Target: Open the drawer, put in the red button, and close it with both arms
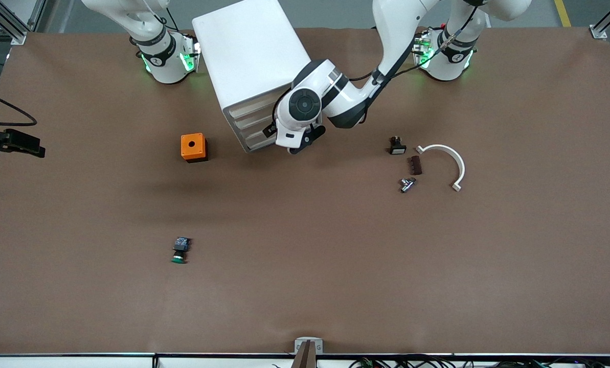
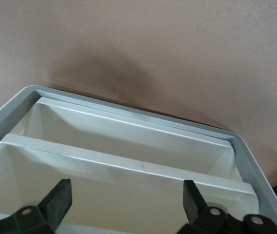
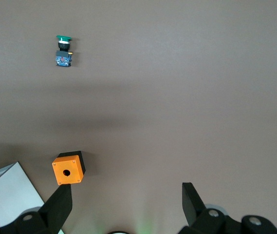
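The white drawer cabinet (image 1: pixel 248 56) stands between the two arm bases, with its stacked drawer fronts (image 1: pixel 253 130) facing the front camera, all shut. My left gripper (image 1: pixel 298 145) hangs right in front of those drawers. In the left wrist view the left gripper (image 2: pixel 127 197) is open, with a drawer's white lip (image 2: pixel 123 163) between its fingers and nothing gripped. My right gripper (image 3: pixel 127 200) is open and empty, high over the table by the right arm's base; the front view shows it at its left edge. No red button shows in any view.
An orange box with a hole (image 1: pixel 194 147) sits beside the cabinet toward the right arm's end. A green-capped button (image 1: pixel 180 250) lies nearer the front camera. Toward the left arm's end lie a black switch (image 1: pixel 397 146), a dark block (image 1: pixel 414 165), a metal fitting (image 1: pixel 407 184) and a white curved bracket (image 1: pixel 445 163).
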